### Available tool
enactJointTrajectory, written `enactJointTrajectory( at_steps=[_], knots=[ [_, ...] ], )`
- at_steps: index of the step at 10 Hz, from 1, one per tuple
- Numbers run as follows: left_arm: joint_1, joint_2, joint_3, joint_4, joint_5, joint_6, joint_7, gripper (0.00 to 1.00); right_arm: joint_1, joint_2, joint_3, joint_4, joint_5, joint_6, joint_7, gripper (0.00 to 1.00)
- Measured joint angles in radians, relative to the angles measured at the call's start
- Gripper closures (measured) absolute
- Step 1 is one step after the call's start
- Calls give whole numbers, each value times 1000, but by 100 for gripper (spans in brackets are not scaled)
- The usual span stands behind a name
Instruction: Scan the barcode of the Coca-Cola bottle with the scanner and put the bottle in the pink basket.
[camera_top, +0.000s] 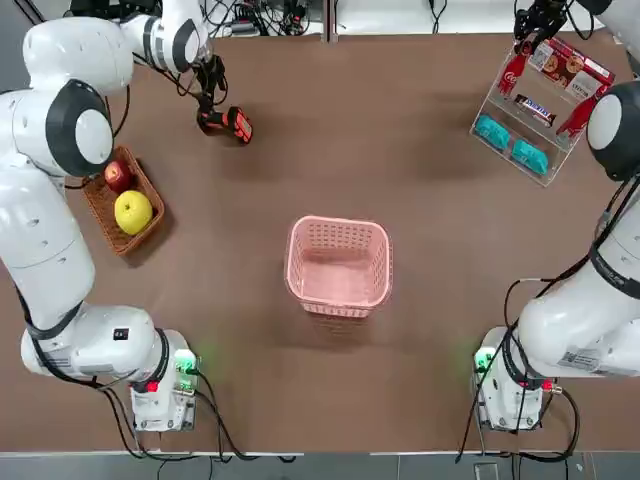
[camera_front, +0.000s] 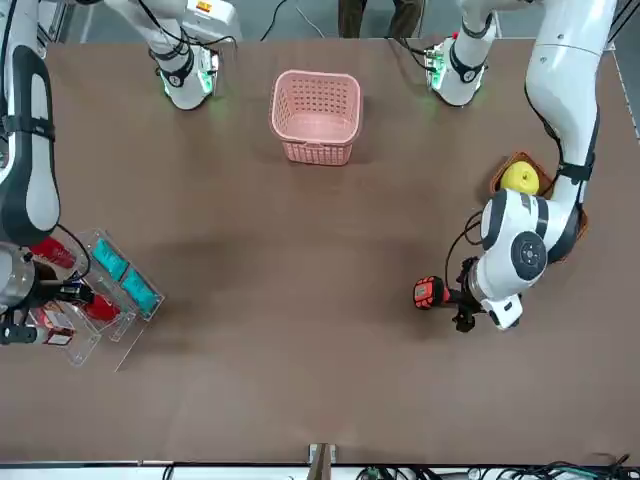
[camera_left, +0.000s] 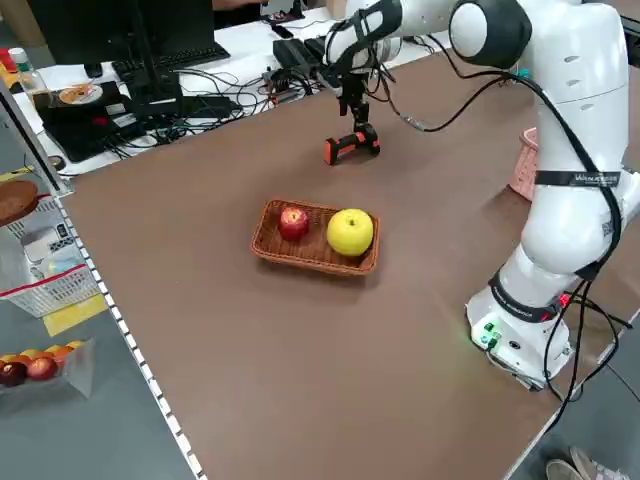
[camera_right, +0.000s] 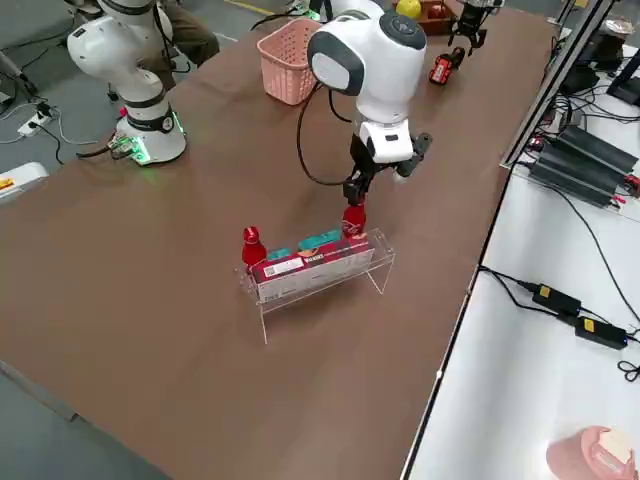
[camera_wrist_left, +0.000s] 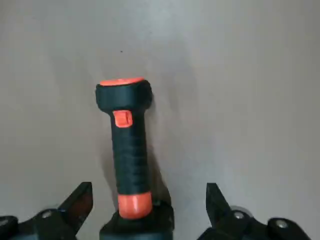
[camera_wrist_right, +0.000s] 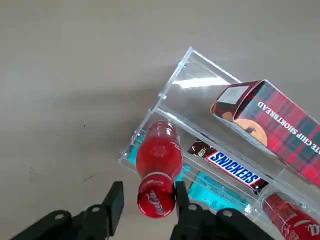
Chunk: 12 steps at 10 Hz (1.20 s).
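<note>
Two grippers at work: right gripper (camera_wrist_right: 145, 200) has fingers around the cola bottle's (camera_wrist_right: 159, 162) cap, w/ a gap on one side, bottle in clear rack (camera_wrist_right: 200, 90). Left gripper (camera_wrist_left: 150, 200) spread wide astride the scanner (camera_wrist_left: 127, 150). Pink basket (camera_top: 338, 265) well apart from both.

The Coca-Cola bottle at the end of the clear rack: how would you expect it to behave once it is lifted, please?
The Coca-Cola bottle looks rigid, so it should keep its shape. Its glossy rounded cap end may slip between the right tool fingers. Being slim and tall, it would probably tip if stood up, and roll if laid down in the pink basket.
</note>
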Motion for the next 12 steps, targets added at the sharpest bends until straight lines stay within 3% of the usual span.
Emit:
enactJointTrajectory(
  at_steps=[4,12],
  knots=[
    [20,0,-12,-29,15,36,-1,0,-7,14,-2,-9,0,3,0,51],
    [25,10,-17,-102,20,166,-3,0,-8,21,-1,-9,0,7,0,66]
  ],
)
